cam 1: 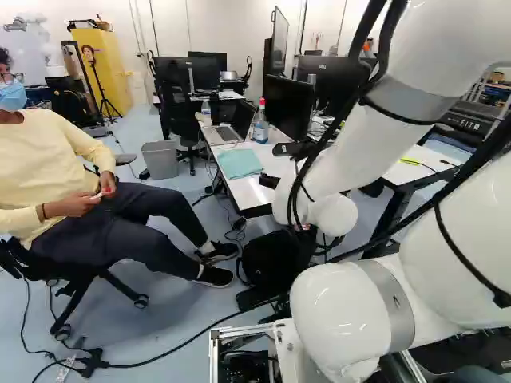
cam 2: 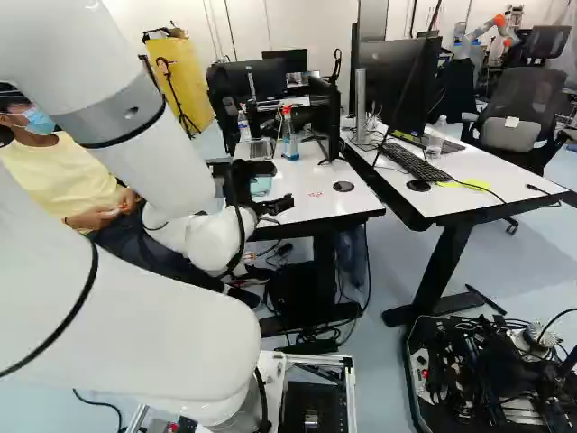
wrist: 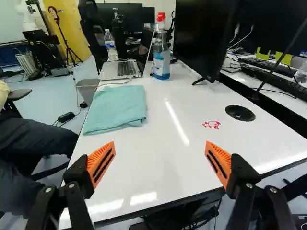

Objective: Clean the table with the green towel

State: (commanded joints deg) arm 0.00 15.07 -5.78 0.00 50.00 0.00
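My gripper (cam 1: 281,165) is over the near part of the white table (cam 2: 311,194) in the base views. Seen from the wrist, the gripper (wrist: 160,148) stands wide open, with only bare tabletop between its orange pads. The green towel (wrist: 116,108), folded flat, lies ahead of the fingers along the table's edge on the seated person's side, untouched. A small red drawn mark (wrist: 211,124) shows on the white top, closer to the monitor side. Part of the towel (cam 2: 261,186) is hidden behind the gripper in the right base view.
Beyond the towel stand a laptop (wrist: 120,70) and a spray bottle (wrist: 161,52). A monitor (wrist: 204,40) and a round black disc (wrist: 240,113) are on the table too. A person sits beside it. Another robot (cam 2: 482,32) is far back.
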